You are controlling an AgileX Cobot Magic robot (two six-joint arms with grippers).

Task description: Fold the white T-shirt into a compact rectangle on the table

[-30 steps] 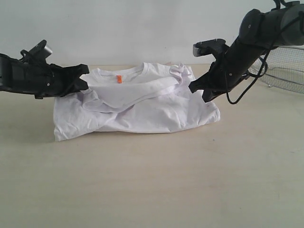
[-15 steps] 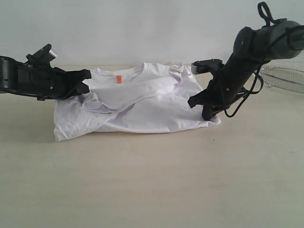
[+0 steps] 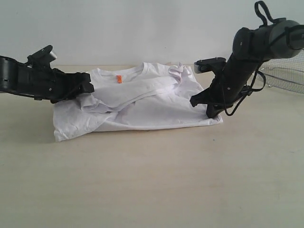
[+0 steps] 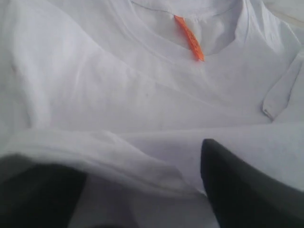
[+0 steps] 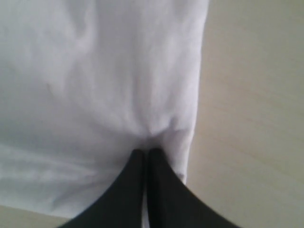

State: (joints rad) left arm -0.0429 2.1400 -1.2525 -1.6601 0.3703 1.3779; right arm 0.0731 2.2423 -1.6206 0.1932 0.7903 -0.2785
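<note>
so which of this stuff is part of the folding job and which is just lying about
part of the job: white T-shirt, table, left hand, right hand pinching the shirt's edge

just lying about: wire-mesh basket, back right

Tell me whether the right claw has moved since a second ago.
Yes. The right claw has dropped toward the table, down onto the white T-shirt's right edge.

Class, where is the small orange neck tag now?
Exterior view: the small orange neck tag sits inside the collar of the white cotton T-shirt, left of centre, just right of the left gripper.
</note>
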